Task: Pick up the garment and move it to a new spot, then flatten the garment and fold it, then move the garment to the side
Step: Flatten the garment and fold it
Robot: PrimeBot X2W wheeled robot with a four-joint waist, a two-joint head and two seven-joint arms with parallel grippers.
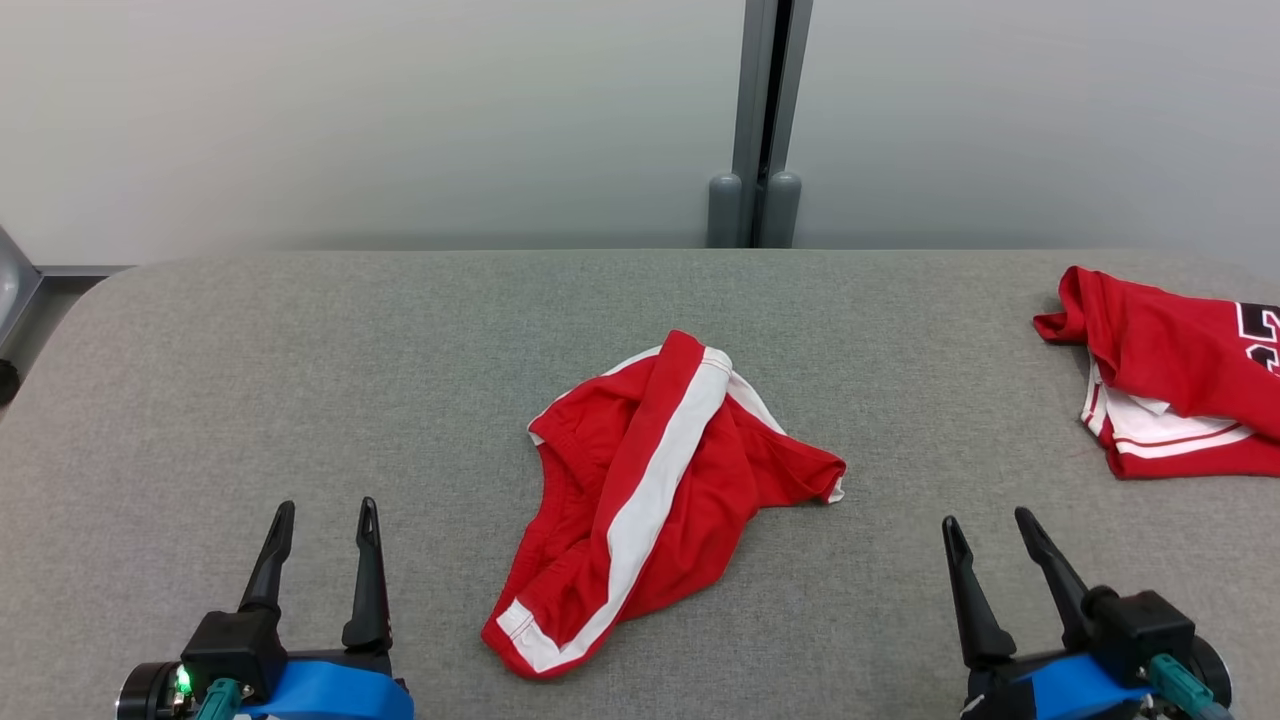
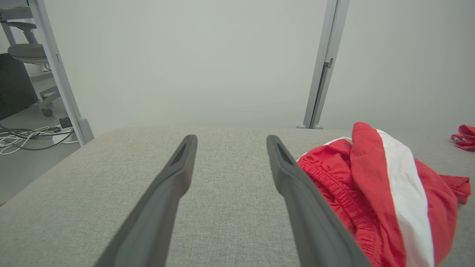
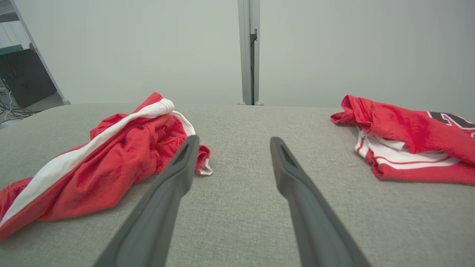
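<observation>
A crumpled red garment with a broad white stripe lies in the middle of the grey padded table. It also fills the right of the left wrist view as the garment and the left of the right wrist view as the garment. My left gripper stands open near the front edge, left of the garment and apart from it. On the other side, my right gripper is open too, clear of the cloth. Nothing sits between either pair of fingers.
A second red garment with white trim and dark lettering lies at the table's far right edge. A grey post rises behind the table against a pale wall. An office chair and floor cables lie off to the left.
</observation>
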